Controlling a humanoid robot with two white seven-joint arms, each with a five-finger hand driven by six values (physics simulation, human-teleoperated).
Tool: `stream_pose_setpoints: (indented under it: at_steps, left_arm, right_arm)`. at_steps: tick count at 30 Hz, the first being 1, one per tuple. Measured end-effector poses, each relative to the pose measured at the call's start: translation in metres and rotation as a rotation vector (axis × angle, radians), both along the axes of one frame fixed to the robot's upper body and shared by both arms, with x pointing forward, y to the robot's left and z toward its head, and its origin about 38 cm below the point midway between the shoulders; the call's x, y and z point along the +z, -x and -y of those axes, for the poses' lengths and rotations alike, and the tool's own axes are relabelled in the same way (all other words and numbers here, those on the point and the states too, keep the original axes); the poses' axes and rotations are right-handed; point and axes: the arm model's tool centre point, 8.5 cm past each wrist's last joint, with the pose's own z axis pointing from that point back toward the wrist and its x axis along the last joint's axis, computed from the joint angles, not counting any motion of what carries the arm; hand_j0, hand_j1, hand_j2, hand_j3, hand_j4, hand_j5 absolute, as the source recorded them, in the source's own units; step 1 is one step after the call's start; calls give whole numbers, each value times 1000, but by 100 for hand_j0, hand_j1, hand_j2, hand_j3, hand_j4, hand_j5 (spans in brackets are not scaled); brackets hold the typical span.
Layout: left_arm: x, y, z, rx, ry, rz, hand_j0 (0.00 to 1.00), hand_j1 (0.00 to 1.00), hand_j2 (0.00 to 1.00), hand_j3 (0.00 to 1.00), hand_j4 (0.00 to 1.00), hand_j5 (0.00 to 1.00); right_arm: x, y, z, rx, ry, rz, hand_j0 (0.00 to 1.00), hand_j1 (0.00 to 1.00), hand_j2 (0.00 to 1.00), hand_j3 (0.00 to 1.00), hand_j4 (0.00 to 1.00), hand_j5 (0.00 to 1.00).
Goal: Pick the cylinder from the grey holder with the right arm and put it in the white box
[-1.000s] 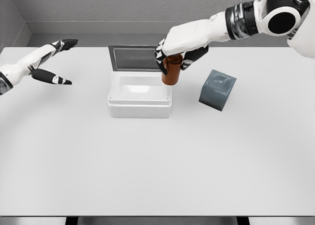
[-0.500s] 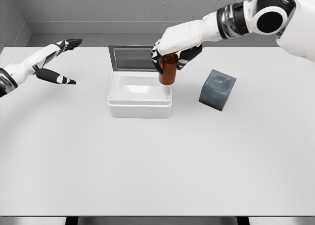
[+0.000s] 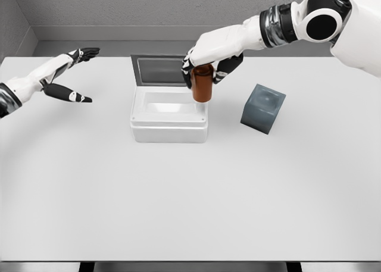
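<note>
My right hand [image 3: 205,63] is shut on a brown cylinder [image 3: 202,86], holding it upright by its top above the right end of the white box [image 3: 169,131]. The cylinder's bottom hangs just over the box's right rim. The box is open, its dark lid [image 3: 159,69] standing up behind it. The grey holder [image 3: 262,108], a tilted cube, sits on the table to the right of the box with nothing in it. My left hand [image 3: 71,75] hovers open at the far left, well apart from the box.
The white table [image 3: 190,200] stretches wide in front of the box and holder. A grey wall runs behind the table's far edge.
My right hand has carried the cylinder slightly left over the box's right rim. The left hand has barely shifted.
</note>
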Motion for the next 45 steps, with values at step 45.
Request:
stream_pose_setpoints:
  at_steps: [45]
  left_arm:
    - [6, -46, 74, -41, -5, -32, 100, 100, 100, 100, 100, 100]
  right_arm:
    - [23, 44, 144, -170, -15, 50, 100, 100, 100, 100, 100, 100]
